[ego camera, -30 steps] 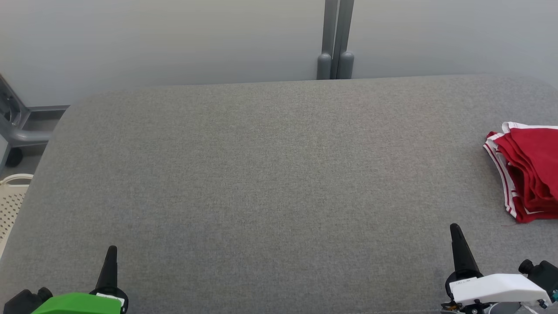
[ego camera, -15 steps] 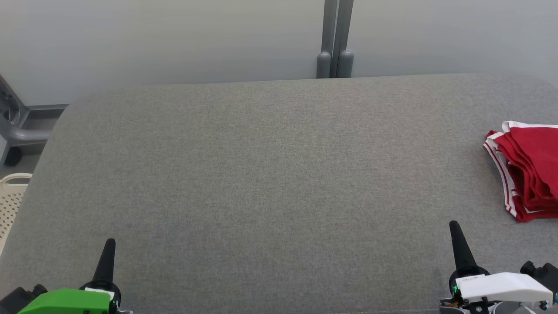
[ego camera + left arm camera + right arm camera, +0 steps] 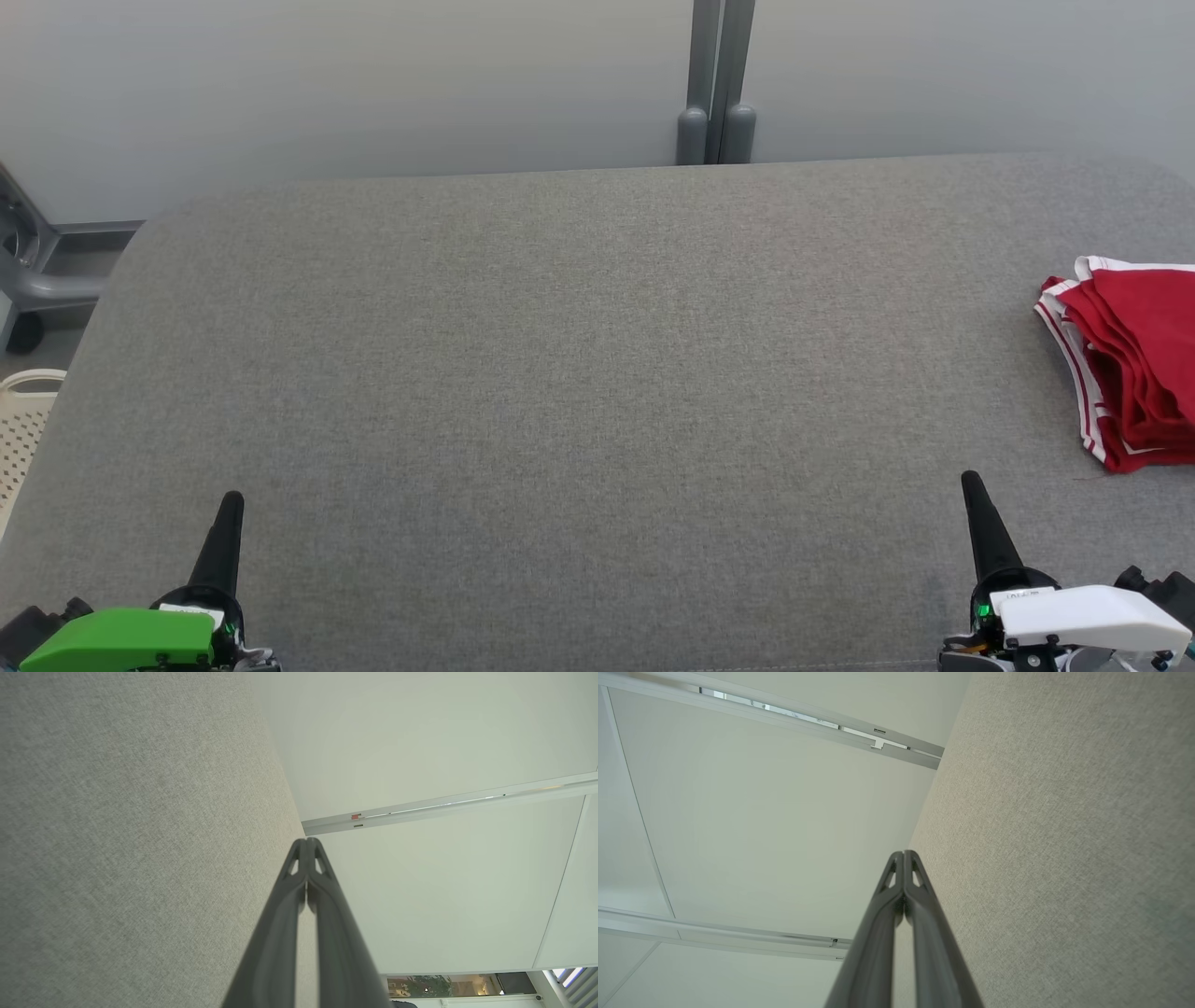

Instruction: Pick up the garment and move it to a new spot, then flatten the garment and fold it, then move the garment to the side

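Parking left claw [image 3: 230, 502] at near-left tabletop [image 3: 597, 373] edge, fingers pressed together, empty, tip creeping slightly forward over last second. We are keeping right claw [image 3: 971, 481] almost unmoving, likewise pressed together. Folded red garment [image 3: 1134, 364] lying far right, unmoved; we are judging task essentially finished.

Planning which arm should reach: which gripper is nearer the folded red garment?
Right. The right gripper sits just below-left of the red garment in the head view; the left gripper is far off, at lower left.
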Available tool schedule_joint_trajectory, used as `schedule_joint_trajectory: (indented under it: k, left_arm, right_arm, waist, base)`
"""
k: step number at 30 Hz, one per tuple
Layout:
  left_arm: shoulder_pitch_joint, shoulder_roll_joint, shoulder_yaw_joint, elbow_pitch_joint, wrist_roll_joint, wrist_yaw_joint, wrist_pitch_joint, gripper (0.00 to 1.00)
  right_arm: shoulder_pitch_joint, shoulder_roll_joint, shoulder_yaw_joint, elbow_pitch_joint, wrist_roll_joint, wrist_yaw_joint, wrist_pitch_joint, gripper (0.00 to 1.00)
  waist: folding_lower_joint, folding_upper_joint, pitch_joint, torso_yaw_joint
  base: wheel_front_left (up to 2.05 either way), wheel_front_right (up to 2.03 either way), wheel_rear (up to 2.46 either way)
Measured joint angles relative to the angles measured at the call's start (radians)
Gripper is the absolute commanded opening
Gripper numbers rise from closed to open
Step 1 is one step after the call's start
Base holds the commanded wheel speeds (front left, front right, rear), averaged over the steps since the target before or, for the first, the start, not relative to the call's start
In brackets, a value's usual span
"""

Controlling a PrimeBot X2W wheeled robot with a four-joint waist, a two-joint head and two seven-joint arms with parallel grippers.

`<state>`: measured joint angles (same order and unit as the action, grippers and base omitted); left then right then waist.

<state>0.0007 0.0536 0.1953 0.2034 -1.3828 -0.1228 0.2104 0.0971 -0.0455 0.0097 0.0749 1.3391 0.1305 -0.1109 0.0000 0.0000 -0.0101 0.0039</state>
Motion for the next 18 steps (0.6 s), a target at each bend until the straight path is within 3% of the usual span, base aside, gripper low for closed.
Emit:
schedule_joint_trajectory:
  k: [18]
  left_arm:
    - [-0.016,-0.002,0.023,-0.014,-0.127,0.000,0.053,0.00]
  right_arm:
    - [0.007,-0.001,0.010,-0.037,0.156,0.000,0.017,0.00]
  waist:
    - [0.0000,0.0000,0.005,-0.002]
  base:
    - [0.00,0.00,0.00]
